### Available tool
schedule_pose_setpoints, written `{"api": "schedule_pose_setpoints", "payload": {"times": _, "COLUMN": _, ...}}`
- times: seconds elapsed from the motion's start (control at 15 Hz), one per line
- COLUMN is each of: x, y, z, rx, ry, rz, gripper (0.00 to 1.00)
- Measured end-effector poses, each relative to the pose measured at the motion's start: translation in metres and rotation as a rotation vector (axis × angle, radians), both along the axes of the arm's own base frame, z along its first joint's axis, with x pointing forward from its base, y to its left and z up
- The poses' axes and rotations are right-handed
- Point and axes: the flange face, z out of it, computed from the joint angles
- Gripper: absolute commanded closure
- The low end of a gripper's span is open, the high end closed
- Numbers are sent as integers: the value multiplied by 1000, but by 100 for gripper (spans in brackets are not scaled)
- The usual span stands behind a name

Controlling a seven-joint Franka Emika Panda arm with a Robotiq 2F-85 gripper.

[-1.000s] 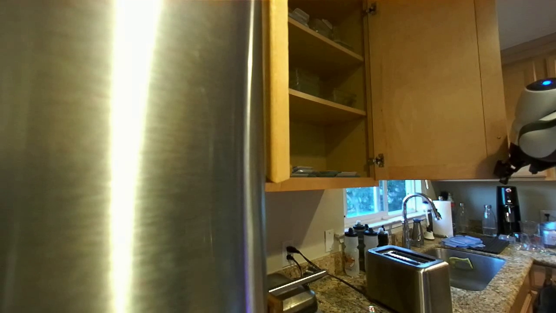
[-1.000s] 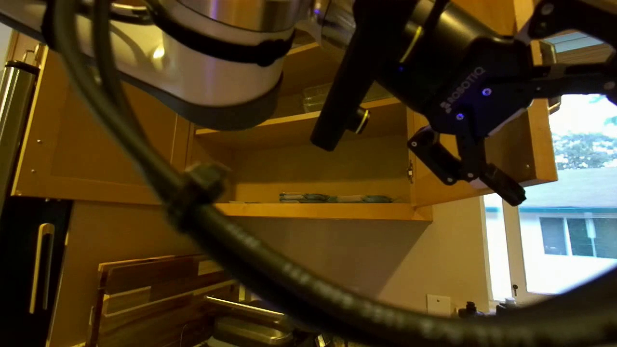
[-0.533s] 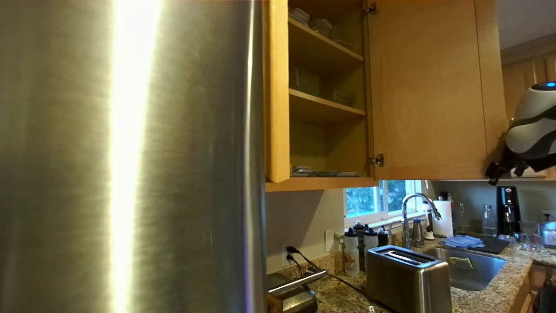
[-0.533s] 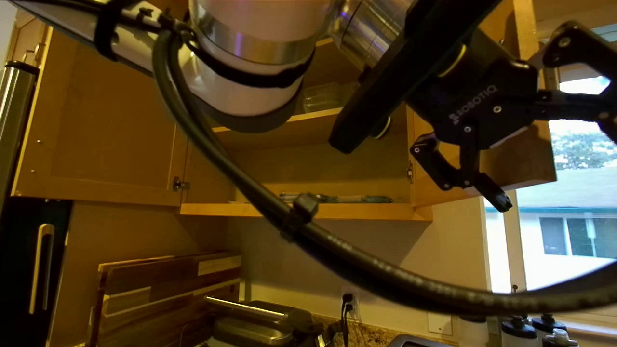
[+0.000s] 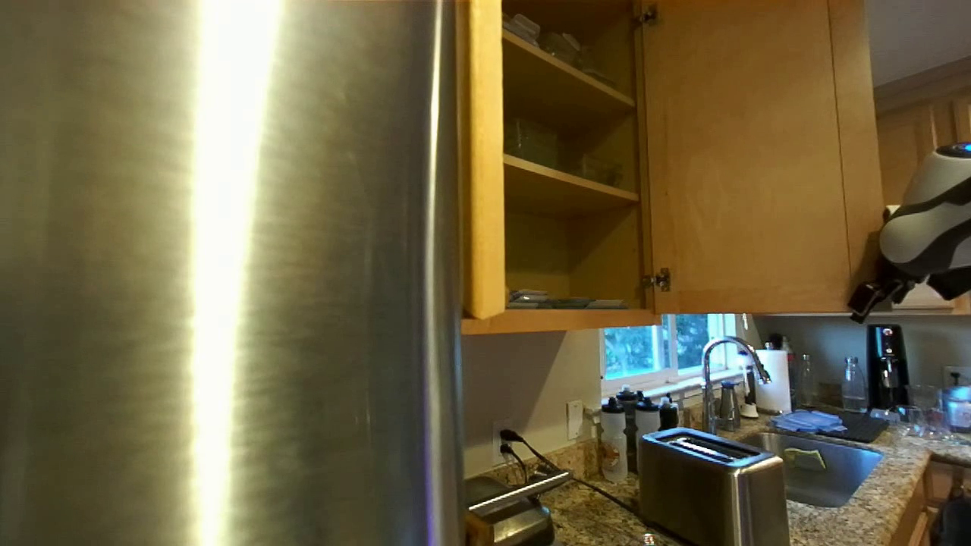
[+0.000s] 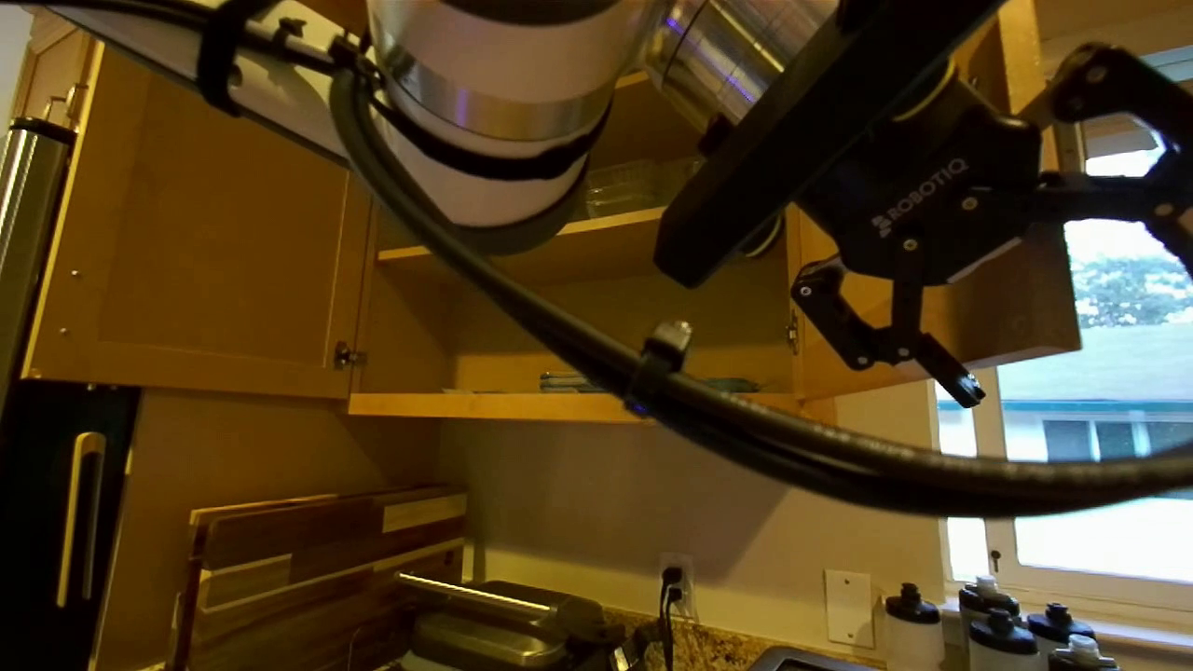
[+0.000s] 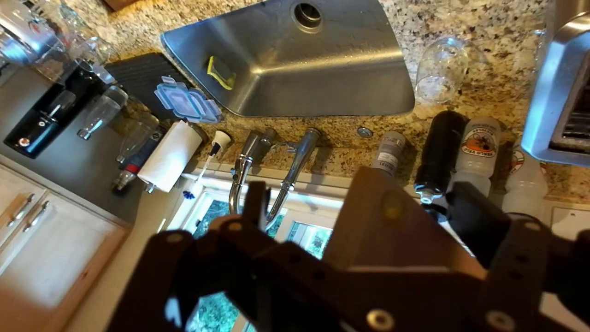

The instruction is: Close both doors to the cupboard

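Honey-wood door (image 7: 401, 235), standing open, corner between spread fingers (image 7: 479, 221) of the hand (image 7: 357, 193)

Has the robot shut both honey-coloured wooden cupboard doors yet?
Nothing's done yet: the light honey-wood cupboard gapes open. In hand, it seems, is the tall honey-coloured wooden door nearer the white-framed window: the open black two-fingered gripper is by its corner, though touch is unclear. Left: swinging it shut, then the panelled honey-wood door farther from the window, also wide open.
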Motion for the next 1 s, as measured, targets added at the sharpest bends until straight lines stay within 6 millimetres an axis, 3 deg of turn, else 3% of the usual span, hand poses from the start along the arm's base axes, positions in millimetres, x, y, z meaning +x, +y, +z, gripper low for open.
{"api": "schedule_pose_setpoints", "payload": {"times": 0.4, "x": -9, "y": 15, "z": -1, "rx": -66, "ry": 22, "rz": 95, "gripper": 0}}
{"api": "schedule_pose_setpoints", "payload": {"times": 1.0, "x": -28, "y": 58, "z": -3, "rx": -114, "ry": -20, "rz": 215, "gripper": 0}}
